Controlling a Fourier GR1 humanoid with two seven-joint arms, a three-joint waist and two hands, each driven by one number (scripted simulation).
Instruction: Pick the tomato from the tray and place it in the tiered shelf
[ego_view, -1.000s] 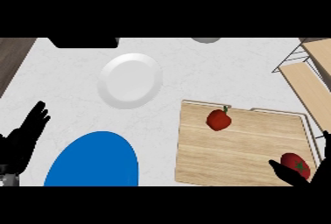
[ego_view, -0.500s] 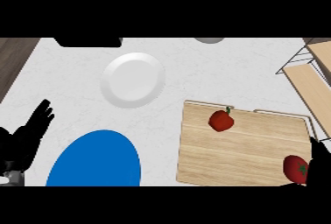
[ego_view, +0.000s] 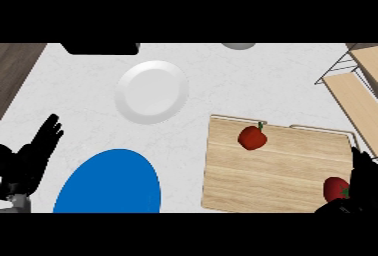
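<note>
The right robot hand (ego_view: 359, 185) sits at the lower right corner of the wooden tray (ego_view: 277, 170), its dark fingers reaching up along the tray's right edge and its thumb below, so that it cups a red tomato (ego_view: 335, 188) from the right. The fingers look curled partly round the fruit, though I can't make out whether they truly close on it or only rest against it. That tomato is still low over the tray's boards, not yet carried off.

Further up the tray lies a second red fruit with a green stem (ego_view: 253, 137), well apart from the robot hand. Beyond the tray's right side, at the upper right, stands the tiered shelf (ego_view: 356, 92), with its wooden boards and thin wire frame.

The left robot hand (ego_view: 33, 155) rests open at the left edge, fingers up, to the left of a blue plate (ego_view: 111, 185); a white plate (ego_view: 151, 91) lies farther back on the surface (ego_view: 244, 80).

The risk I see: the grasp is one-sided, so the round tomato could roll out during the lift, or the arm could clip the wire frame.
</note>
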